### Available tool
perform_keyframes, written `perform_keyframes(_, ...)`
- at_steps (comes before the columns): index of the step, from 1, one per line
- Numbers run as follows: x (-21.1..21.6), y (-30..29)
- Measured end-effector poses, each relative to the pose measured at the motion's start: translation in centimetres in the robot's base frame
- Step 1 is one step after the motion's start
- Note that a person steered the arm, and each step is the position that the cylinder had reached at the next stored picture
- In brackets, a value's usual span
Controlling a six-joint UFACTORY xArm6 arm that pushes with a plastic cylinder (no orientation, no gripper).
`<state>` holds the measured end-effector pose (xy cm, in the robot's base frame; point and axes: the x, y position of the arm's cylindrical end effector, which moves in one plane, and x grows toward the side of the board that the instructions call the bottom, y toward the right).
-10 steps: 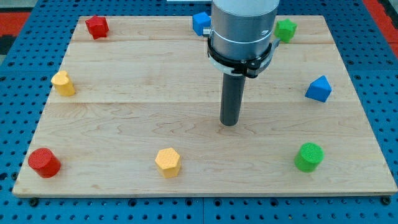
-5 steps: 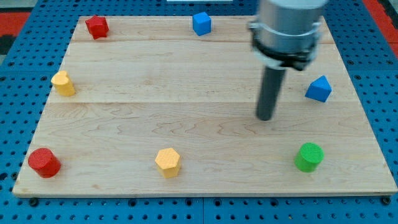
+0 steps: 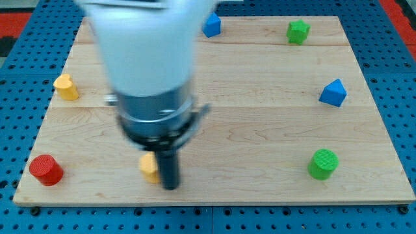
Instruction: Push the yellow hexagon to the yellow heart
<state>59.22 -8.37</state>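
My tip point(image 3: 170, 186) has swept across to the yellow hexagon's point(image 3: 149, 167) right side, touching it; no claw fitted. The hexagon has shifted left toward the yellow heart point(image 3: 65, 86).

Pale, smooth wooden board point(image 3: 260, 130); matt plastic-looking yellow hexagon point(image 3: 149, 167); dark matt rod, my tip point(image 3: 170, 187).

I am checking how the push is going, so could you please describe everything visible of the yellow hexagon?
Most of the yellow hexagon shows, so its six-sided shape can be made out here. It looks like matte yellow plastic. It sits on the wooden board near the view's bottom edge, left of centre. My tip stands right against its right side, apparently touching, and the blurred arm covers the rest.
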Motion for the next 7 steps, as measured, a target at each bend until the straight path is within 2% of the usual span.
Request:
perform_keyframes(2,-6.7,-4.7)
perform_keyframes(3,-3.5,-3.6)
perform_keyframes(4,-2.1,-7.8)
perform_keyframes(5,-5.2,-12.4)
perform_keyframes(6,-10.0,-12.4)
perform_keyframes(7,-9.7,-13.4)
